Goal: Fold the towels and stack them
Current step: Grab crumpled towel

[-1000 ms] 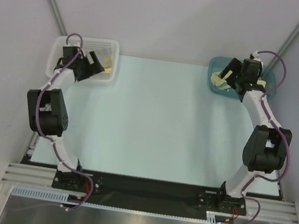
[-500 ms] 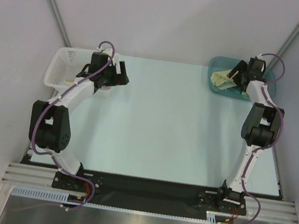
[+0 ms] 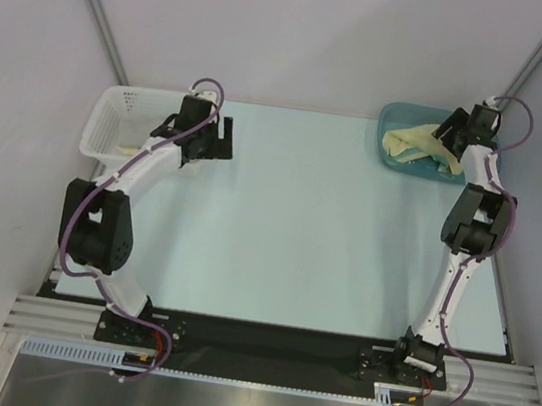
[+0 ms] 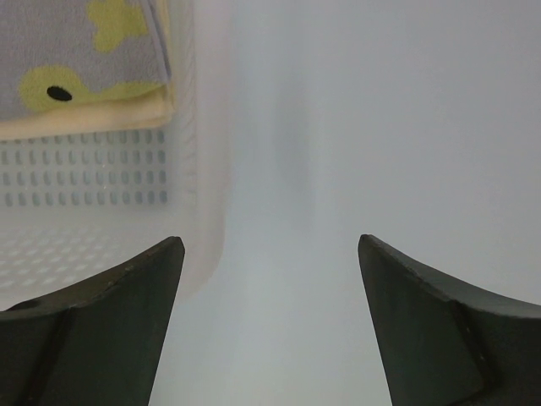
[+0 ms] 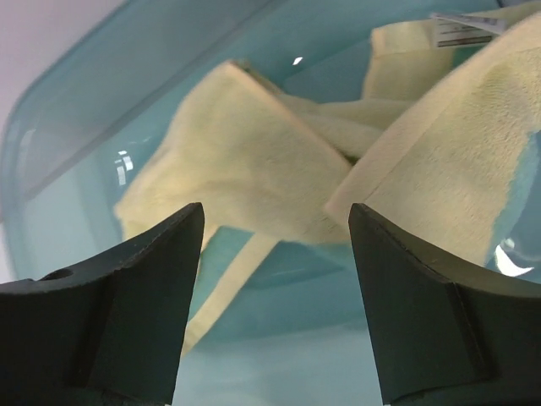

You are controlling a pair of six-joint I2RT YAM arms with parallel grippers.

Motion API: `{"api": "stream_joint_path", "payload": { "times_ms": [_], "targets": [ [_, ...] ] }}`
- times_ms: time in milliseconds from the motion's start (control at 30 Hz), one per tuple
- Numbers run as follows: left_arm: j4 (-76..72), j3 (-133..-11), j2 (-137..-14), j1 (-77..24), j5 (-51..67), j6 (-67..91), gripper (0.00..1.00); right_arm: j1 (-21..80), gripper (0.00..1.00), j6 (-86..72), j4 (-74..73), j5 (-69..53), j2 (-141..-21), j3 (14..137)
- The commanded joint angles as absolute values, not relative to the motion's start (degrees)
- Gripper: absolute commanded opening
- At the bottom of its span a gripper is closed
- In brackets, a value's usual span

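Note:
A crumpled pale yellow towel [image 3: 419,144] lies in the teal bin [image 3: 394,115] at the back right; it fills the right wrist view [image 5: 245,161]. My right gripper [image 3: 448,130] hangs open and empty just above it [image 5: 275,224]. A folded grey towel with yellow-green shapes [image 4: 76,59] lies in the white basket [image 3: 110,125] at the back left, on a cream layer. My left gripper [image 3: 221,141] is open and empty [image 4: 270,254], over the table just right of the basket's rim [image 4: 207,169].
The pale table surface [image 3: 309,219] spreads between the basket and the bin. Grey enclosure walls stand close on the left, right and back. The arm bases sit on the black rail [image 3: 271,344] at the near edge.
My left gripper has swung right, out of the basket and over the table beside it. My right arm has stretched farther back, its gripper shifting right over the bin.

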State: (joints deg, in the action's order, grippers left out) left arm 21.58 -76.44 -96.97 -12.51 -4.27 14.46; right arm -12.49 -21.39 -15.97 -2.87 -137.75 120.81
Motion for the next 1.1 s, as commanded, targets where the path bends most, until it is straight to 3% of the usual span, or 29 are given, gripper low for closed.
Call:
{"api": "stream_joint_path", "payload": {
  "times_ms": [0, 133, 233, 333, 367, 500, 833, 1067],
  "targets": [
    [27.67, -74.80, -92.91, -12.92, -11.07, 14.58, 0.90, -12.83, 0.75, -18.81, -17.23, -2.90, -141.40, 125.24],
    [27.33, -67.96, -89.04, -12.92, -12.56, 16.43, 0.88, -13.62, 0.75, -17.41, -17.14, -6.05, -145.01, 127.87],
    [26.81, -65.66, -88.77, -12.92, -14.49, 16.26, 0.82, -14.06, 0.67, -16.70, -17.05, -10.87, -148.18, 131.13],
    [26.81, -65.39, -89.82, -12.83, -15.64, 16.09, 0.74, -14.33, 0.45, -16.61, -14.60, -14.22, -149.85, 132.27],
    [25.76, -65.30, -90.26, -12.40, -16.69, 16.00, 0.69, -14.50, 0.31, -16.70, -13.28, -14.85, -150.11, 132.71],
    [25.75, -66.97, -94.03, -8.72, -16.08, 16.08, 0.65, -14.68, 0.00, -17.75, -9.69, -18.36, -149.94, 133.42],
    [27.77, -77.16, -102.30, -2.91, -18.46, 14.85, 0.64, -14.33, 0.00, -22.94, -1.41, -24.34, -140.20, 132.98],
    [28.04, -77.26, -101.69, -1.76, -16.09, 14.85, 0.65, -11.96, 0.00, -22.15, -2.89, -26.37, -132.20, 130.87]
  ]
}}
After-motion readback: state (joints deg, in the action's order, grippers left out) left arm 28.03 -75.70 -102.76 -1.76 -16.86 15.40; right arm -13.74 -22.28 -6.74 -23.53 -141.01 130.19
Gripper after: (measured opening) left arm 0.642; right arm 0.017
